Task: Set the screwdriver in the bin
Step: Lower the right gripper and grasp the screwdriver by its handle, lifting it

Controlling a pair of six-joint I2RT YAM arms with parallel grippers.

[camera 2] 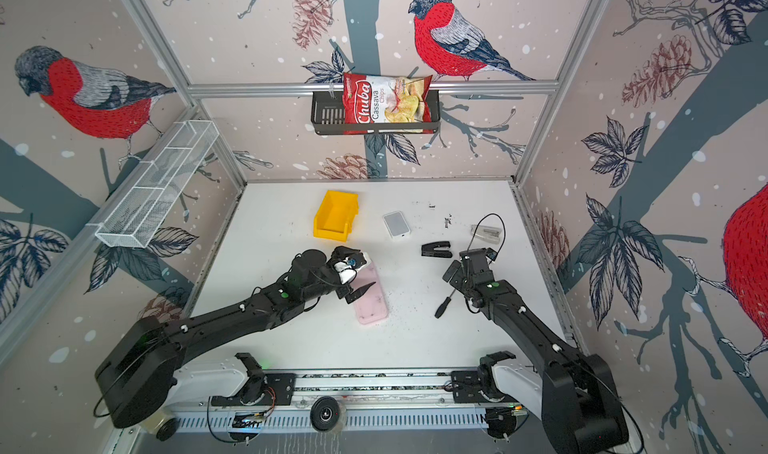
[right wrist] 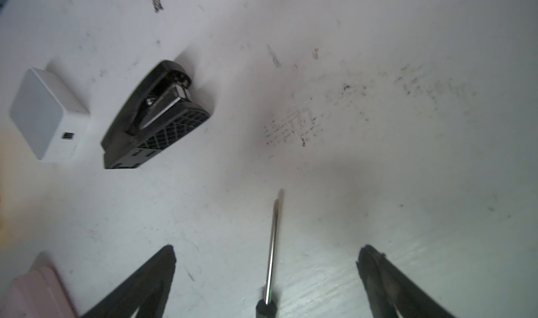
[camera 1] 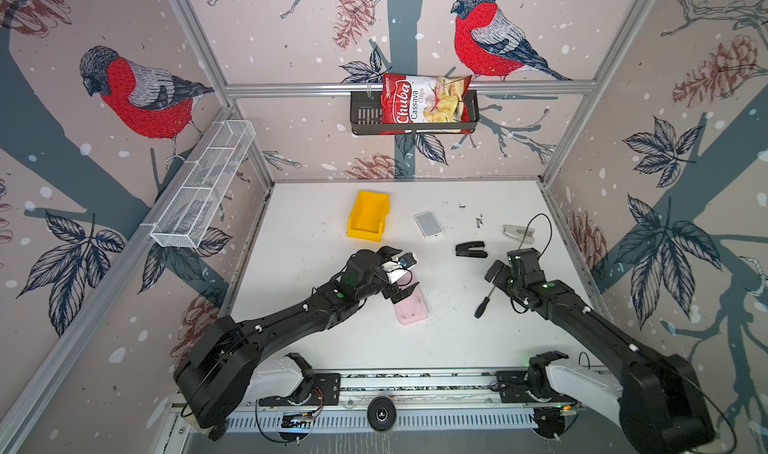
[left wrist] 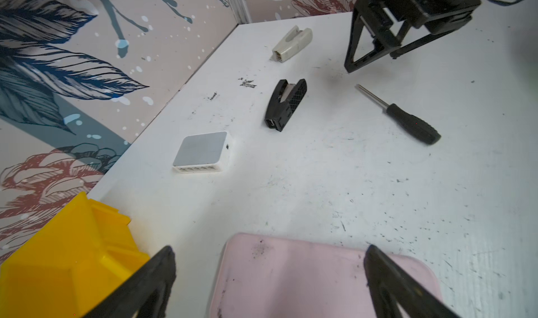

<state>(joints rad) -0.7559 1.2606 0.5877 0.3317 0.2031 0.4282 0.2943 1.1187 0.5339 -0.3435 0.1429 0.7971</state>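
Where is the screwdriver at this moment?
In both top views the screwdriver lies on the table right of centre, right of the pink phone case and near the black stapler. The open right gripper hovers over its shaft.

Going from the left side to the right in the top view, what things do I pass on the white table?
yellow bin → white box → screwdriver → pale stapler

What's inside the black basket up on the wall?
A red bag of chips stands in the basket, poking above its rim. The part beside the bag looks empty. The bag hides whatever might be behind it.
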